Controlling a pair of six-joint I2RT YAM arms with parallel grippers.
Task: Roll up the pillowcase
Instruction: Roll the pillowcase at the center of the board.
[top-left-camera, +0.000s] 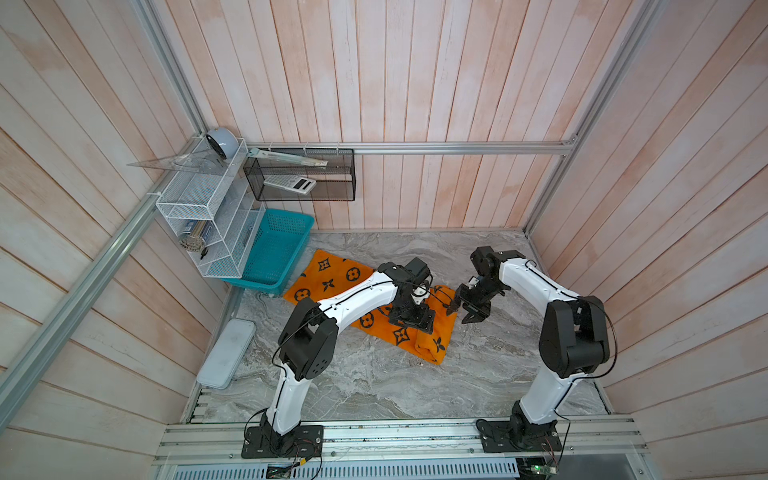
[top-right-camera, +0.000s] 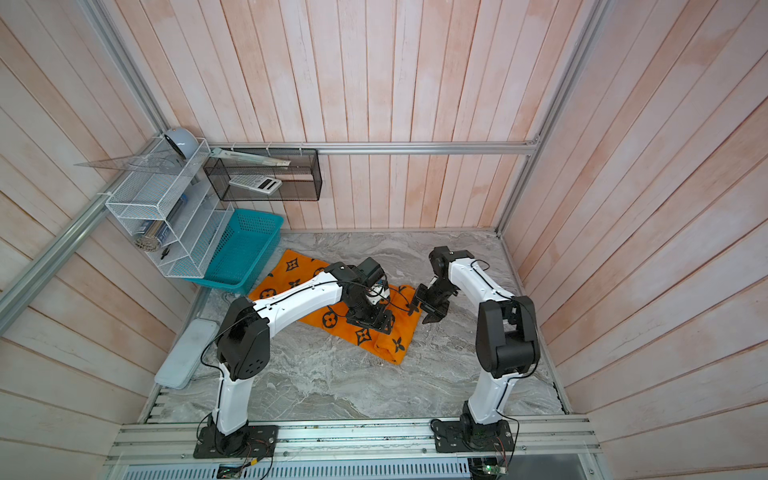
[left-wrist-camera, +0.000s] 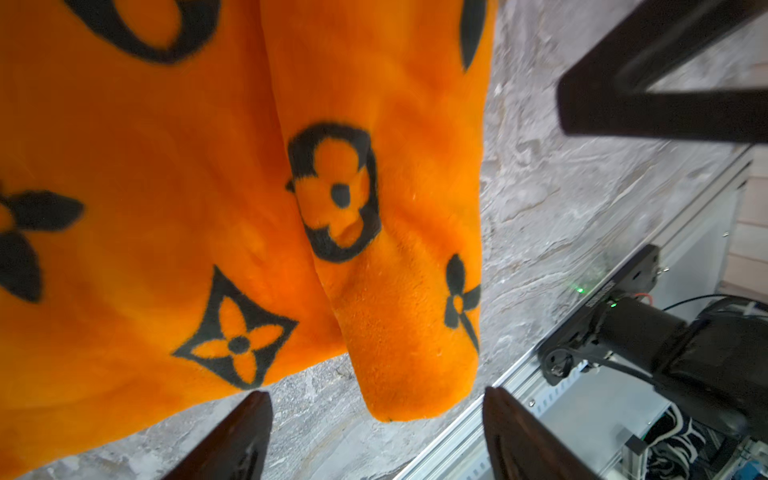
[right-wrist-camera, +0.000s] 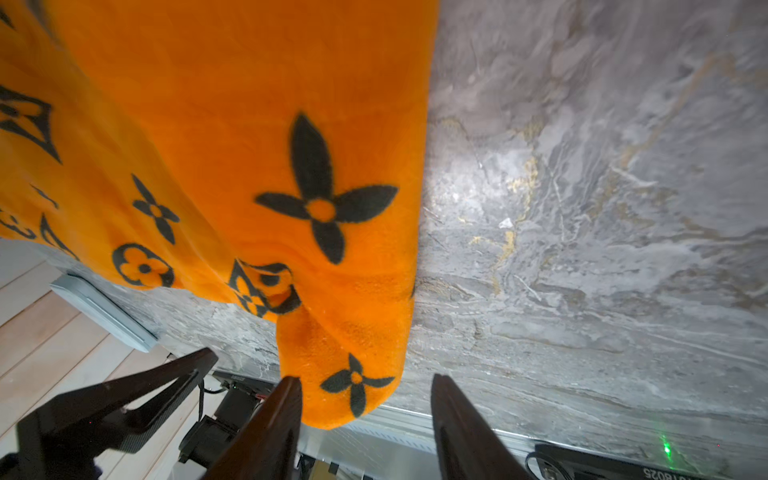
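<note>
The orange pillowcase (top-left-camera: 332, 278) (top-right-camera: 299, 270) lies flat on the marble table, running diagonally from the teal basket toward the centre. Its right end is turned over into a thick roll (top-left-camera: 434, 340) (top-right-camera: 395, 345) (left-wrist-camera: 395, 291) (right-wrist-camera: 332, 249). My left gripper (top-left-camera: 415, 324) (top-right-camera: 372, 322) (left-wrist-camera: 376, 399) hangs open over the cloth just left of the roll, holding nothing. My right gripper (top-left-camera: 462, 311) (top-right-camera: 423, 312) (right-wrist-camera: 365, 380) is open at the roll's far right edge. In the right wrist view the roll's end shows between the fingers, ungripped.
A teal mesh basket (top-left-camera: 274, 249) stands at the back left beside a white wire rack (top-left-camera: 208, 216). A black mesh holder with a calculator (top-left-camera: 299, 174) hangs on the back wall. A pale flat case (top-left-camera: 226, 353) lies along the left table edge.
</note>
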